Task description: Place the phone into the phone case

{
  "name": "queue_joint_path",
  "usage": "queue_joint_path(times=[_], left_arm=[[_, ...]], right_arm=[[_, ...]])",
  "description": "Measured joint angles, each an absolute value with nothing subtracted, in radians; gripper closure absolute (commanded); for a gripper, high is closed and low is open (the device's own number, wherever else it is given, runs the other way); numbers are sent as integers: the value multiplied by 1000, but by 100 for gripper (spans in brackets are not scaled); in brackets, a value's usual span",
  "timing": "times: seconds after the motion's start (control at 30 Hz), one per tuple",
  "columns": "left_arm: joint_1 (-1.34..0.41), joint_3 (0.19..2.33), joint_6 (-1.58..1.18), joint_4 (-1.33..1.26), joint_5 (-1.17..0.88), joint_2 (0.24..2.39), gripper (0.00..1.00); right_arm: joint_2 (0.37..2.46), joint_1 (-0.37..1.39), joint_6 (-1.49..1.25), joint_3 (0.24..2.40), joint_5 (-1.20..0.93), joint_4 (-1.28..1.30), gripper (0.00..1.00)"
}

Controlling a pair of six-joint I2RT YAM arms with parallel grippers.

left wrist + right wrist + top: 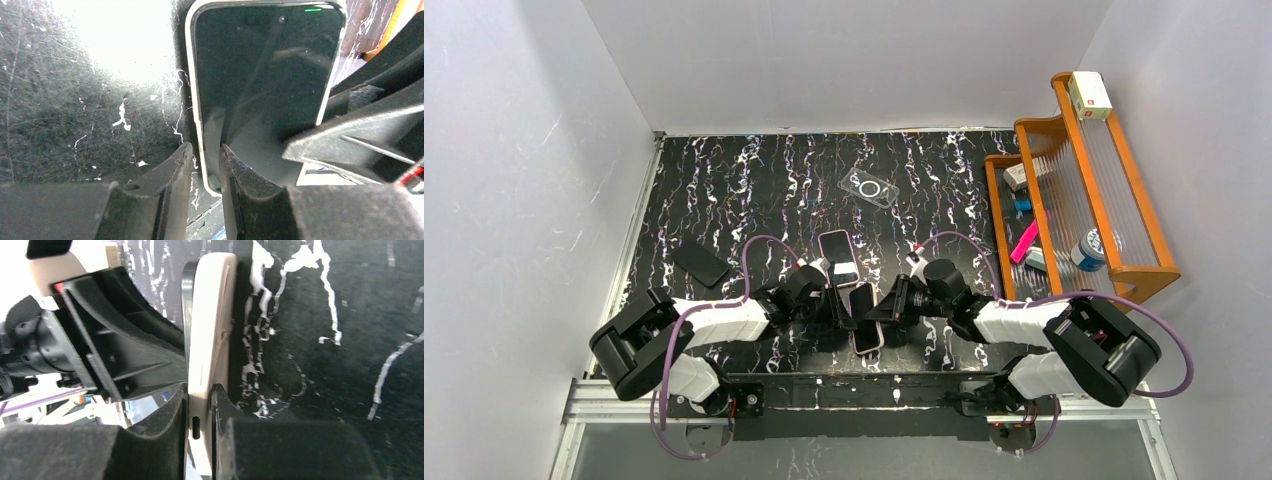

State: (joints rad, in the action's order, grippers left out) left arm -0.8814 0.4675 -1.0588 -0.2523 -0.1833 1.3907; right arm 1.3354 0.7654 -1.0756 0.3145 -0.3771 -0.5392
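A phone (865, 330) with a dark screen sits in a pale pink phone case, held off the table between both arms near the front centre. My left gripper (848, 312) is opening around the phone's left edge. In the left wrist view its fingers (206, 162) straddle the pale rim and the screen (260, 75). My right gripper (881, 310) is shut on the case's right long edge. In the right wrist view (200, 405) the case (210, 330) stands edge-on with a small side cutout between the fingers. A dark edge (186, 315) shows along its left side.
A second pink phone-shaped object (837, 250) lies just behind the grippers. A dark phone (701, 264) lies at the left and a clear case (870, 188) further back. A wooden rack (1124, 190) with small items stands at the right edge.
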Motion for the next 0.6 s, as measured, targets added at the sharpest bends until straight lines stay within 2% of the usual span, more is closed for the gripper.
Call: queue_joint_path(times=[0.07,0.27,0.33,0.5,0.6], left_arm=[[-880,467,-1060,-250,-183,1390,73],[-882,472,-1054,-221,-175,1377,62],[-883,481,-1039,-176,-164,1359,54],[-883,552,-987,-23,-125,1265,25],[-875,603,-956,45,-117,1180,14]], right_arm=[[1335,765,-1050,316,-371,-519,99],[1332,765,-1032,325,-339,-454,99],[1321,769,-1024,331,-327,-432,99],[1264,774,-1005,331,-320,-386,99],[1179,774,-989,316,-339,-397,99]])
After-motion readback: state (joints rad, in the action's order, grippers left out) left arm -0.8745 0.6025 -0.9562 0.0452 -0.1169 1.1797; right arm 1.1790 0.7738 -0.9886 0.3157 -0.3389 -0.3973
